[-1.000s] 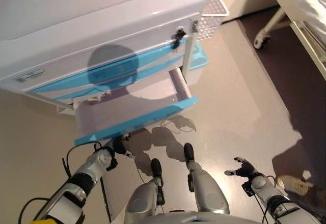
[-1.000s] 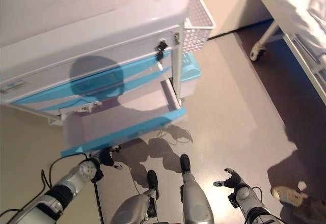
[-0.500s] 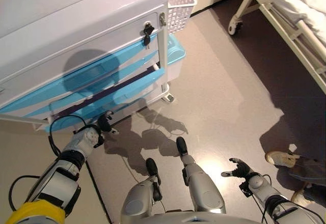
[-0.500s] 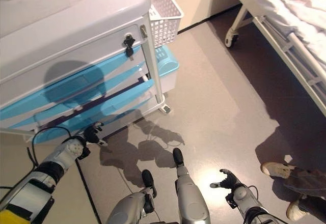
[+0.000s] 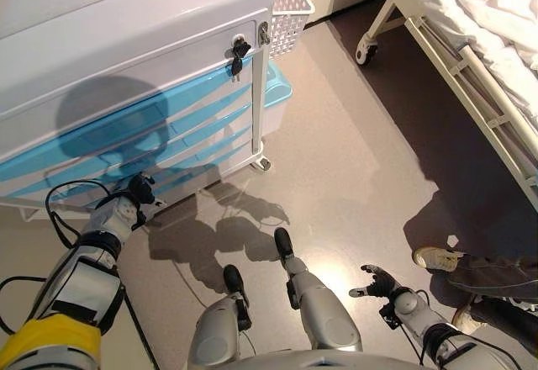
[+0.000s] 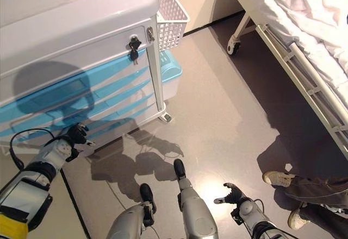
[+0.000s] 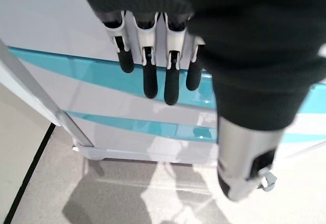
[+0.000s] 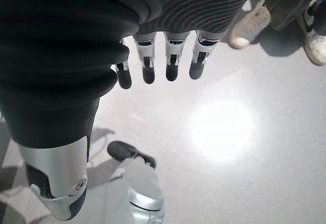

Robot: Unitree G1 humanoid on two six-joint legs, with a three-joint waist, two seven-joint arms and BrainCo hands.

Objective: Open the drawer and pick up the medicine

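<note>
A white medical cart (image 5: 126, 34) with several blue drawer fronts stands at the left, and every drawer is pushed in. My left hand (image 5: 134, 193) is at the second-lowest drawer front (image 5: 189, 171), near the cart's bottom left. In the left wrist view its fingers (image 7: 152, 79) are straight and point at the blue fronts (image 7: 71, 70), holding nothing. My right hand (image 5: 378, 284) hangs open over the floor at the lower right, fingers (image 8: 170, 63) straight. The edge of a medicine box shows on the cart top.
Keys (image 5: 238, 53) hang from the cart's lock. A white wire basket (image 5: 290, 13) hangs on the cart's right side, above a blue bin (image 5: 276, 97). A wheeled hospital bed (image 5: 471, 67) runs along the right. A person's shoes (image 5: 437, 259) stand by my right hand.
The second-lowest drawer, pulled out a second ago, has slid back in and is closed. My left hand followed it to the cart front. The camera has shifted.
</note>
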